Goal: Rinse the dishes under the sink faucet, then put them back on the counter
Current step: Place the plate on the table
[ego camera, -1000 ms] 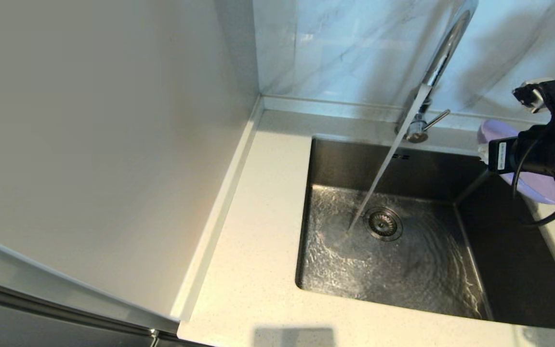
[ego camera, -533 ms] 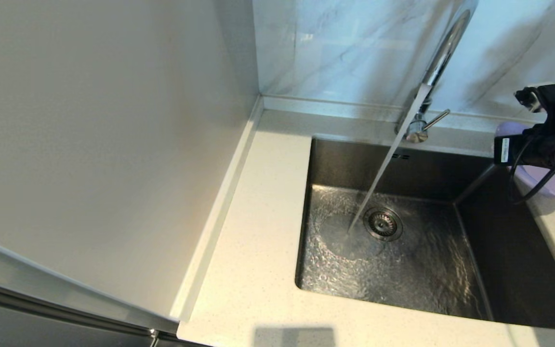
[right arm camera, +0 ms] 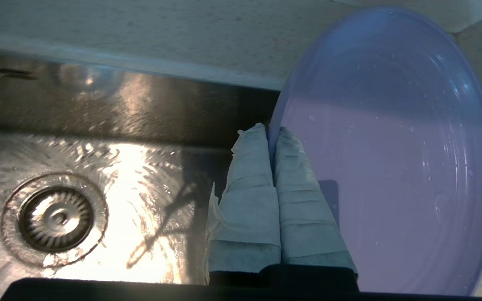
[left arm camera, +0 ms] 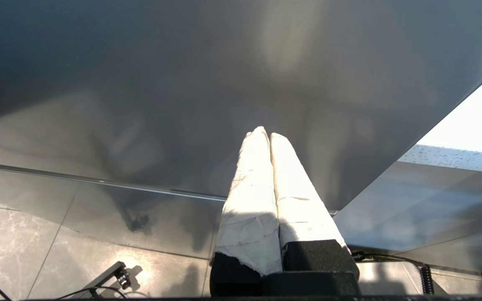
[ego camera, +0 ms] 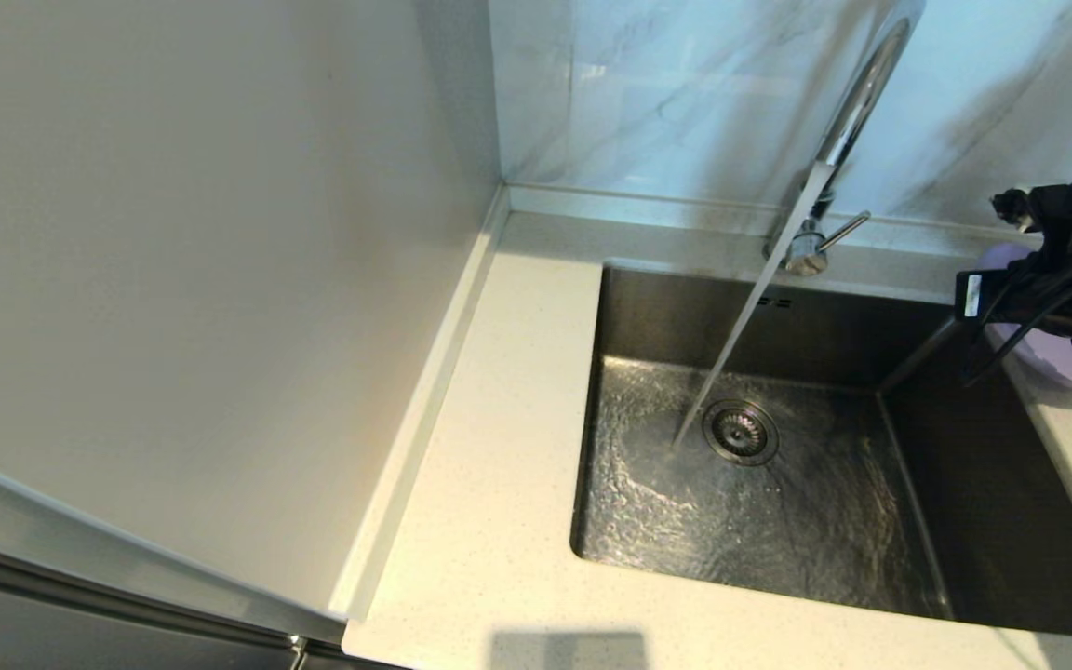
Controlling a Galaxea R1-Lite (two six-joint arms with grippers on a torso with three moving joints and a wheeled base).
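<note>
At the head view's right edge, the black right gripper [right arm camera: 271, 133] reaches in level over the sink's right rim, its padded fingers [right arm camera: 249, 184] pinching the near edge of the flat round lavender plate [ego camera: 1071, 363], which sits over the off-white speckled counter [ego camera: 489, 521]. The tall chrome gooseneck faucet [ego camera: 848, 121] pours water into the square brushed-steel sink [ego camera: 769, 502] at centre, which lies open. The bowl is only a pink sliver at the right edge. The left gripper [left arm camera: 269, 138] is parked, fingers pressed together.

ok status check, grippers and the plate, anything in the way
Right gripper shut on the plate rim, plate over the counter beside the sink. Left gripper shut, parked off the counter. Faucet running, nothing blocking.
</note>
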